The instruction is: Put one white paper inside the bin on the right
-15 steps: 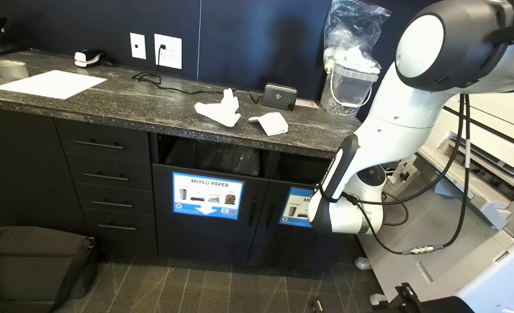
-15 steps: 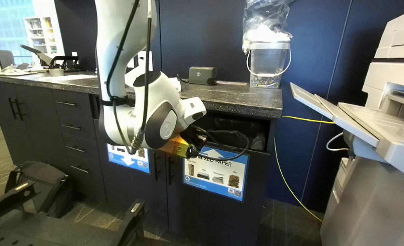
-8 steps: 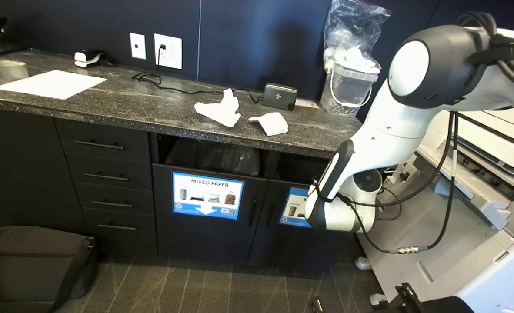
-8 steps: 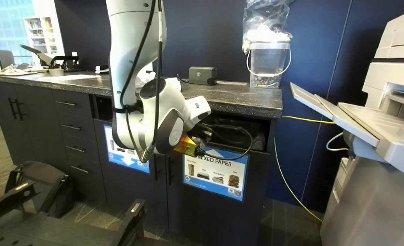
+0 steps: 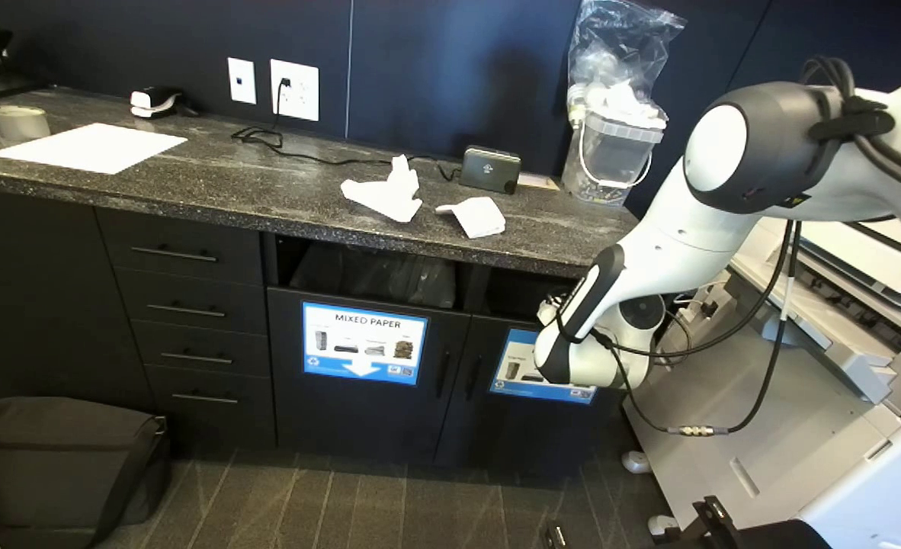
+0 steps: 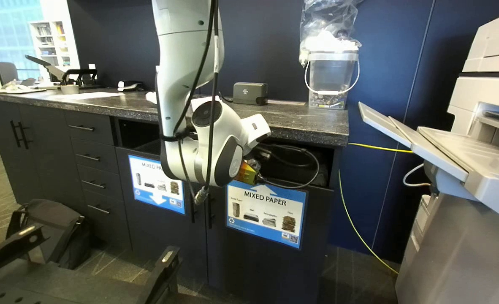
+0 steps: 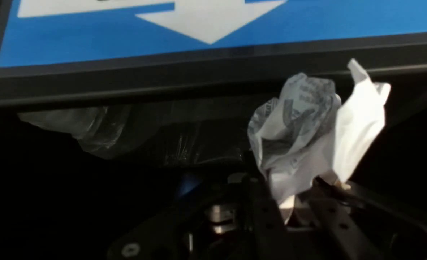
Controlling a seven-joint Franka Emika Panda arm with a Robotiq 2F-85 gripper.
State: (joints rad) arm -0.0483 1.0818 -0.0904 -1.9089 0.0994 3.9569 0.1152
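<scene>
In an exterior view the robot arm (image 6: 186, 50) stands further right and a little higher than in the earlier frame, its wrist now before the opening of the right-hand bin (image 6: 270, 264); the loose papers have not moved.

From the left, along the counter (image 5: 222, 179), lie a flat white sheet (image 5: 88, 149), a loose crumpled scrap (image 5: 386, 191) and a folded scrap (image 5: 477, 217). The left-hand bin (image 5: 359, 419) is below the crumpled one. Next comes the right-hand bin, with the claw (image 7: 289, 182) at its mouth, then the printer (image 6: 465, 253) at the far right.

In the wrist view the claw's fingers (image 7: 338, 218) are clamped on the crumpled white paper (image 7: 313, 146), gripping its narrow end. The bulk juts out ahead of the fingertips, its long axis running roughly with the fingers and leaning rightward in that view. Its outer tips overlap the bin's lip (image 7: 145, 81); the liner (image 7: 105, 133) shows on the opening side, where most of the paper appears. How deep it sits cannot be told.

This looks like the placing step, near release. The coming move turns on paper against lip: with only this arm, the whole crumple must clear the edge before the fingers part, or it may catch there.
</scene>
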